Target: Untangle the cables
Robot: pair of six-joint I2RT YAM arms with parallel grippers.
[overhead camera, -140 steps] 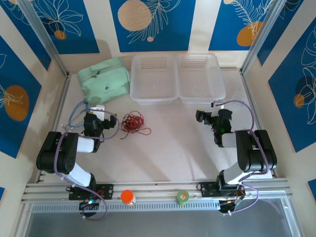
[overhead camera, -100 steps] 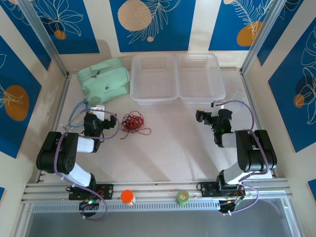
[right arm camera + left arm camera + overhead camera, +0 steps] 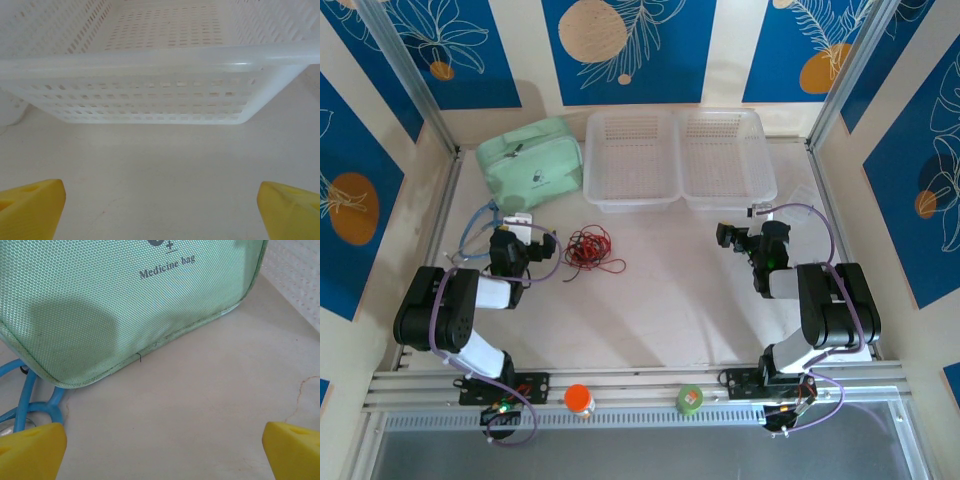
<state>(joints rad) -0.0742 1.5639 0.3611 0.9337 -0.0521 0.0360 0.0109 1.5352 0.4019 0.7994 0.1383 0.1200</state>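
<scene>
Bright even light, soft shadow on the medicine bag (image 3: 125, 305), glare on the basket rim (image 3: 150, 64)

Green medicine bag (image 3: 530, 160) beside two white baskets (image 3: 680, 157)

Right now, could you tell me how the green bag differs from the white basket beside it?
The green bag is soft fabric printed "Medicine bag"; the white basket is rigid perforated plastic, open-topped and empty. The bag lies askew; the basket sits square. Both rest at the far side of the table.

Black-and-white arms (image 3: 448, 312), lilac cables (image 3: 804, 207), yellow fingertips (image 3: 30, 451)
</scene>
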